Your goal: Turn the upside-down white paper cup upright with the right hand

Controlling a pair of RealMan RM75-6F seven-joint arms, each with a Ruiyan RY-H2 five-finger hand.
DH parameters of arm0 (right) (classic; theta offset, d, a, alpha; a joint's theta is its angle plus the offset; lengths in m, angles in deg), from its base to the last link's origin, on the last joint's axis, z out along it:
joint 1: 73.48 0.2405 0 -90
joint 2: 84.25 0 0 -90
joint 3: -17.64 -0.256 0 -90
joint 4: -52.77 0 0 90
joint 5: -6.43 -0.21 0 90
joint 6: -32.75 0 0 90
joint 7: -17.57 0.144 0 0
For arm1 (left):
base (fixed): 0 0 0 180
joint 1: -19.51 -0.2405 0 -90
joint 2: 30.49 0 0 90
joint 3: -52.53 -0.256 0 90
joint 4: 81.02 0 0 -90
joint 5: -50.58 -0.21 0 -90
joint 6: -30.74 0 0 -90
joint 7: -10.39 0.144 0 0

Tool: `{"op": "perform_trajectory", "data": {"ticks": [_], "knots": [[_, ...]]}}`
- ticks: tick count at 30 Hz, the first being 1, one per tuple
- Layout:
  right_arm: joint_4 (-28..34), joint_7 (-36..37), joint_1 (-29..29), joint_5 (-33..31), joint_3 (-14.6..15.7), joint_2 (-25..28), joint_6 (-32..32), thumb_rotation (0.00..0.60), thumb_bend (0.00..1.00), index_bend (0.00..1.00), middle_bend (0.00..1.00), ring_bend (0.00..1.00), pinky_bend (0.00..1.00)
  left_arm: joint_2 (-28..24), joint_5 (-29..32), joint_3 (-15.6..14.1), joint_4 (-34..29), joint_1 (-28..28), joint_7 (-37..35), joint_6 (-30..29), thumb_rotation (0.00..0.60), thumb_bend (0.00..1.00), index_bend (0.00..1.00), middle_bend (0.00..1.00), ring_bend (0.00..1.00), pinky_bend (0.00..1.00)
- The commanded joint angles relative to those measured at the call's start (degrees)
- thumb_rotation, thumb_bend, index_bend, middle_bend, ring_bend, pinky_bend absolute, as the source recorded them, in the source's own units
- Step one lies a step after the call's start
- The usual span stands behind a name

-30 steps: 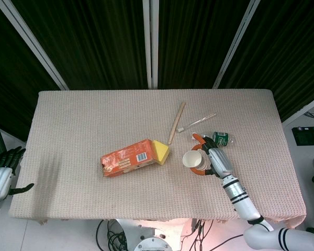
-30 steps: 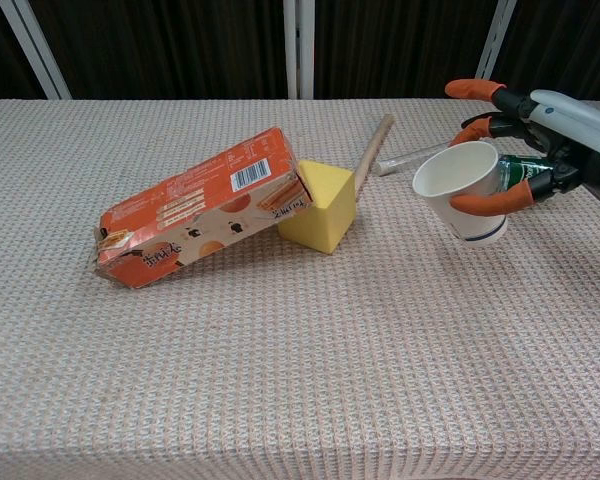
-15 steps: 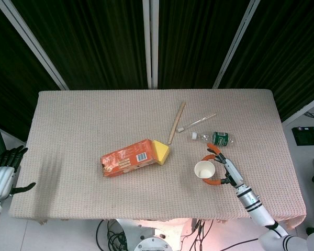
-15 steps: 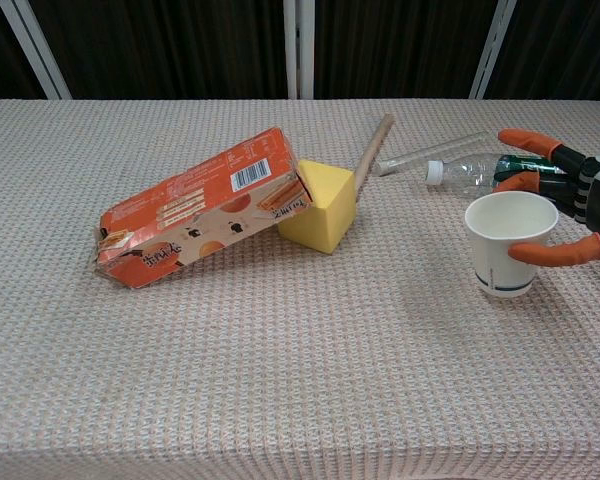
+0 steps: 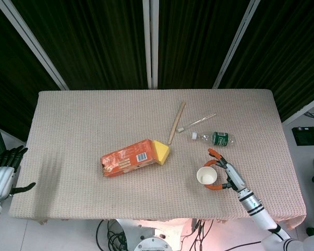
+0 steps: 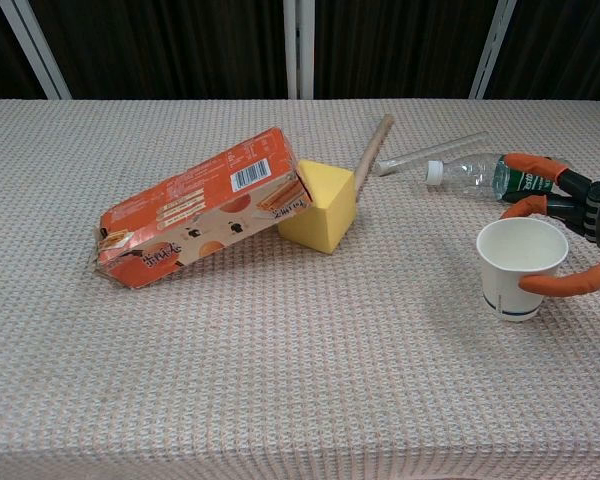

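Note:
The white paper cup stands upright with its mouth up on the table's front right part. My right hand wraps around it from the right. One orange fingertip presses the cup's side, and others curl behind its rim. My left hand hangs off the table's front left corner, fingers apart and holding nothing; the chest view does not show it.
Just behind the right hand lies a plastic bottle with a green label. An orange carton leans on a yellow block mid-table. A wooden stick and a clear tube lie further back.
The right hand brought the cup from a tilted hold in the air down to the table, upright, and drew it toward the front right. The left hand stayed put.

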Motion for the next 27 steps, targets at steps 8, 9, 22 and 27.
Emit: {"op": "perform_trajectory", "data": {"ticks": [8,9,22,27], "knots": [[1.5,-2.9,-1.8,1.6,1.3,2.4,3.2,0.600,0.00,0.00,0.02,0.00,0.01,-0.2,-0.2,0.1,-0.6,-0.1,0.5,-0.7,0.600,0.11,0.01,0.00,0.00,0.00],[1.8,-3.5,-2.1,1.8,1.3,2.8,4.1,0.600,0.00,0.00,0.01,0.00,0.00,-0.3,-0.2,0.1,-0.7,-0.1,0.6,-0.7,0.600,0.11,0.01,0.00,0.00,0.00],[41.5,-71.1,-13.2,-9.6,-1.1,30.2,11.2,0.600,0.00,0.00,0.00,0.00,0.00,-1.3,-0.1,1.2,-2.8,-0.2,4.1,-2.8,0.600,0.11,0.01,0.00,0.00,0.00],[48.9,-77.4,-16.1,-16.3,-3.7,34.6,13.2,0.600,0.00,0.00,0.00,0.00,0.00,-1.8,0.2,1.6,-3.7,-0.5,6.2,-3.8,0.600,0.11,0.01,0.00,0.00,0.00]]}}
